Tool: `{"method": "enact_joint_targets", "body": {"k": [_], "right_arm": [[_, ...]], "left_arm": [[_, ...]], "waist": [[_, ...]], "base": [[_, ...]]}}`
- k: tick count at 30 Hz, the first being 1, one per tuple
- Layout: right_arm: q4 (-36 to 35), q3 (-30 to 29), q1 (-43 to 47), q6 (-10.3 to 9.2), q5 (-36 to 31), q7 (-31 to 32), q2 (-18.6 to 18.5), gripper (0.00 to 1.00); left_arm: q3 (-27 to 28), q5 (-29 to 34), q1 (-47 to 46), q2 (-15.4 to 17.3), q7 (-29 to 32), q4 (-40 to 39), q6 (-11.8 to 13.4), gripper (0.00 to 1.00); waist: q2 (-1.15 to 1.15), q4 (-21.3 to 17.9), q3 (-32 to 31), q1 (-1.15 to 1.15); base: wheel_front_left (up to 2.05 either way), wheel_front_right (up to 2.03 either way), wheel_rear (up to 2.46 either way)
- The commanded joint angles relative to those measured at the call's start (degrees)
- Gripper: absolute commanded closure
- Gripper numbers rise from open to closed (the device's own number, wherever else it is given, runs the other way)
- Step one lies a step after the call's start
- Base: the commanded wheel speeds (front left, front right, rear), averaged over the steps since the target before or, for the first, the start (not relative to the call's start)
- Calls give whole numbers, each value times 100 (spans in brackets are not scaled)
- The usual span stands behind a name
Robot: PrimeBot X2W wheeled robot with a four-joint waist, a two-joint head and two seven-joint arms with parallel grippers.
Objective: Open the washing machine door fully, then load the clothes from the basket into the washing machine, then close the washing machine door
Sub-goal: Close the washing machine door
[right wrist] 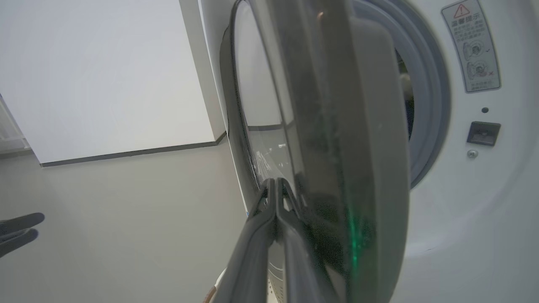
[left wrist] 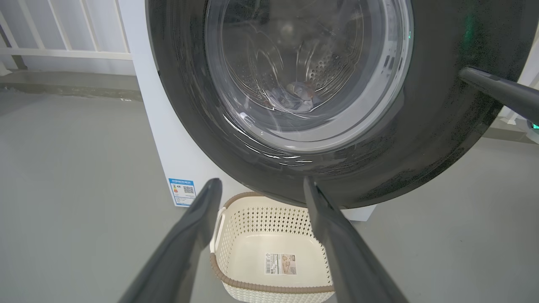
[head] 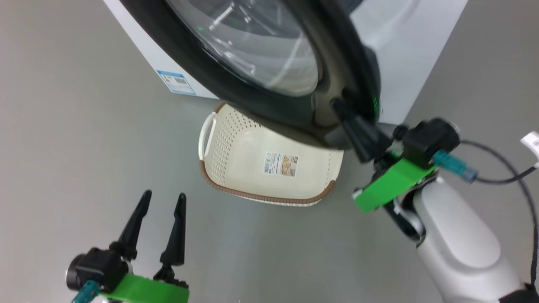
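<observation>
Left wrist view shows the washing machine door [left wrist: 320, 84] black-rimmed, glass-centred

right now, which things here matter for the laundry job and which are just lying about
Job: door, washing machine, basket, clothes in the drum, right gripper at the door, left gripper.
Not needed: blue label, basket sticker, railing, cable.

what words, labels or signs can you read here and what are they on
Blue label on the machine front: a code square, print too small to read.
Sticker on the basket floor: too small to read.
Grey sticker on the machine front, right wrist view: red warning triangle, Chinese heading, two drawings; too blurred to quote.
</observation>
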Motion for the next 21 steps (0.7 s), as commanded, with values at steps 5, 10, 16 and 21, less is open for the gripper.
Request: {"method": "enact_joint_targets", "body": {"k": [5, 10, 16, 21], "right_arm": [[-4, -320, -515, 1, -150, -27, 94, 100], [206, -651, -1099, 1, -117, -28, 128, 100], [518, -858, -1854, 1, -175, -28, 98, 100], [750, -951, -2406, 1, -173, -28, 95, 100]], "left_arm": [[90, -42, -388, 56, -52, -146, -18, 0], [7, -63, -618, 51, -52, -155, -18, 0], [-58, -78, -874, 40, -52, -194, -18, 0], [-107, -94, -1040, 23, -52, -225, -18, 0]], "waist": [[0, -123, 399, 0], [0, -167, 684, 0], [0, -165, 1021, 0], [0, -155, 1229, 0]], "base": [[0, 0, 0], [0, 0, 0], [0, 0, 0], [0, 0, 0]]}}
